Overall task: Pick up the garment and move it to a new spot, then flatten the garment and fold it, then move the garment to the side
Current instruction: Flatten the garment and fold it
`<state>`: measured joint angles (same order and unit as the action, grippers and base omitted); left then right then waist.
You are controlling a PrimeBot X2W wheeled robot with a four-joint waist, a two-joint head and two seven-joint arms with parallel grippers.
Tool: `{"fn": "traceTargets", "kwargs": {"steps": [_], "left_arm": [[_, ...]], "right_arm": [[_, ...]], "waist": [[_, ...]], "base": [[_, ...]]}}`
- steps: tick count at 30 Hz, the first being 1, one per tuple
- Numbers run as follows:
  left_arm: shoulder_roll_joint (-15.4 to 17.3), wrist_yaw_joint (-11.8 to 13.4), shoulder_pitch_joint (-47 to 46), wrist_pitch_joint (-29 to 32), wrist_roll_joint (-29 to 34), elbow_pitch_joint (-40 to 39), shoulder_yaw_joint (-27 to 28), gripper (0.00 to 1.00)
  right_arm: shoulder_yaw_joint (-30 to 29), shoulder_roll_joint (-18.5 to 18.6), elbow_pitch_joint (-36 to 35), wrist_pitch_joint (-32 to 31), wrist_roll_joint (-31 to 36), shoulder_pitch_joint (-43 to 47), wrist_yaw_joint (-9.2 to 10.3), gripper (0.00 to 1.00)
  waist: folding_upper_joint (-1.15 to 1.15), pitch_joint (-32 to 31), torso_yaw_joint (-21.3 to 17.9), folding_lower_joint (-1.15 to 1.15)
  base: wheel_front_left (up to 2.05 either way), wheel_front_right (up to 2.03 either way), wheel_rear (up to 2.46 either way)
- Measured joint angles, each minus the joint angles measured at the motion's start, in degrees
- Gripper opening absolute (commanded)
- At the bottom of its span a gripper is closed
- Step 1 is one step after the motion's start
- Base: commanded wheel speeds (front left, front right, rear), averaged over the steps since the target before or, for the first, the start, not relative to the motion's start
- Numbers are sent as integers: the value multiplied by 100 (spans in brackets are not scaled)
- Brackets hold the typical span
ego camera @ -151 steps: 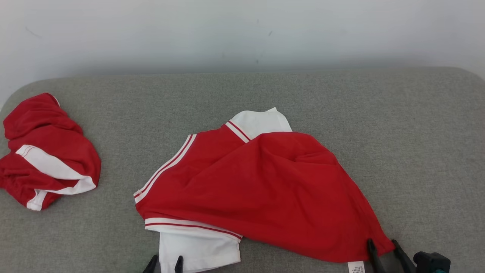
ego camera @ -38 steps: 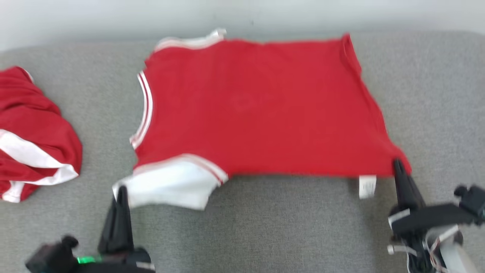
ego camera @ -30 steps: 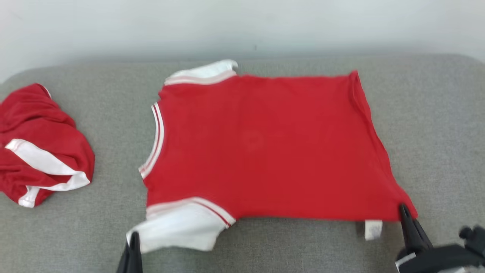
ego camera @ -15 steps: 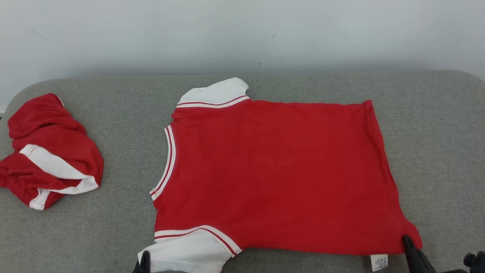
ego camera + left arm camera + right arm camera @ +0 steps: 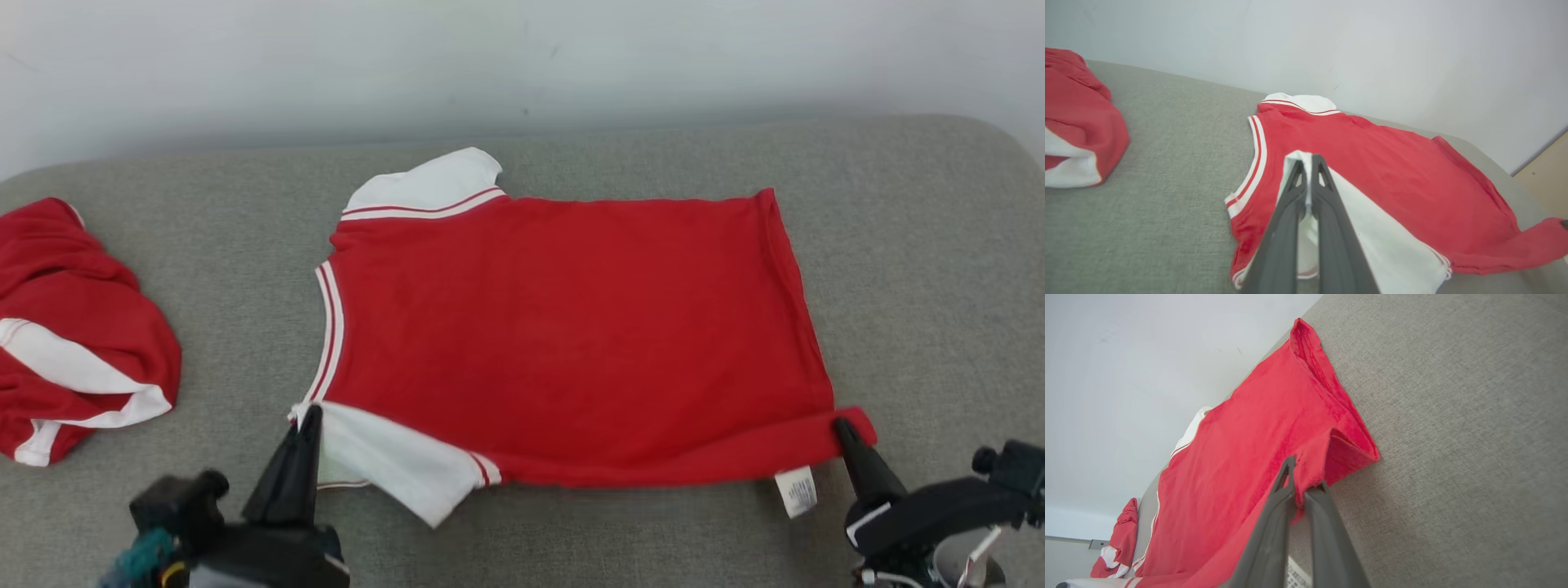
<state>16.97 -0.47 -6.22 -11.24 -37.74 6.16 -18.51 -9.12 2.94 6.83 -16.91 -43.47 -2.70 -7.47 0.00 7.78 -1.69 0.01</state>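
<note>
The garment (image 5: 571,327), a red shirt with white sleeves and striped trim, lies spread on the grey table (image 5: 922,286), neck to the left. My left gripper (image 5: 310,412) is shut on the near white sleeve, which is raised and turned over the red body; the left wrist view shows white cloth pinched between its tips (image 5: 1308,159). My right gripper (image 5: 841,425) is shut on the near right hem corner, and the near edge there is rolled up. In the right wrist view the red corner bunches at its tips (image 5: 1300,477). A white care label (image 5: 796,492) hangs from the near hem.
A second red and white garment (image 5: 73,327) lies crumpled at the table's left end, also in the left wrist view (image 5: 1073,122). A pale wall (image 5: 522,65) stands right behind the table's far edge. Bare grey cloth surface lies to the right of the shirt.
Both grippers have lifted the shirt's near edge and carried it a little toward the far side; the near sleeve now lies turned over. The camera has also shifted.
</note>
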Motion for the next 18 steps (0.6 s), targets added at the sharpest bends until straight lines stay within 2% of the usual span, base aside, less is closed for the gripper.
{"fn": "traceTargets", "kwargs": {"steps": [7, 13, 14, 15, 16, 17, 18], "left_arm": [[97, -282, -1211, 66, 20, 1092, 43, 0], [63, -436, -1861, -9, 69, 1836, -47, 0], [58, -466, -1953, -30, 98, 1959, -90, 0], [37, -505, -2042, -56, 105, 2090, -127, 0], [31, -515, -2135, -81, 163, 2214, -164, 0], [19, -516, -2224, -130, 203, 2356, -157, 71], [2, -523, -2317, -186, 204, 2468, -144, 100]], "right_arm": [[47, -3, 861, -112, -201, -1145, 0, 0], [65, -3, 1479, 81, -7, -1884, 0, 0], [86, -3, 1560, 91, 47, -1973, 0, 11], [110, -5, 1636, 142, 122, -2038, 0, 40], [124, -9, 1685, 196, 190, -2092, 0, 75], [136, -7, 1722, 250, 275, -2129, 0, 100], [163, -5, 1751, 302, 354, -2164, 0, 100]], "waist": [[0, 285, -191, 0], [0, 494, -268, 0], [0, 516, -274, 1], [0, 535, -278, 1], [0, 548, -278, 1], [0, 555, -273, 1], [1, 554, -266, 1]], "base": [[0, 0, 0], [0, 0, 0], [0, 0, 0], [0, 0, 0], [0, 0, 0], [0, 0, 0], [0, 0, 0]]}}
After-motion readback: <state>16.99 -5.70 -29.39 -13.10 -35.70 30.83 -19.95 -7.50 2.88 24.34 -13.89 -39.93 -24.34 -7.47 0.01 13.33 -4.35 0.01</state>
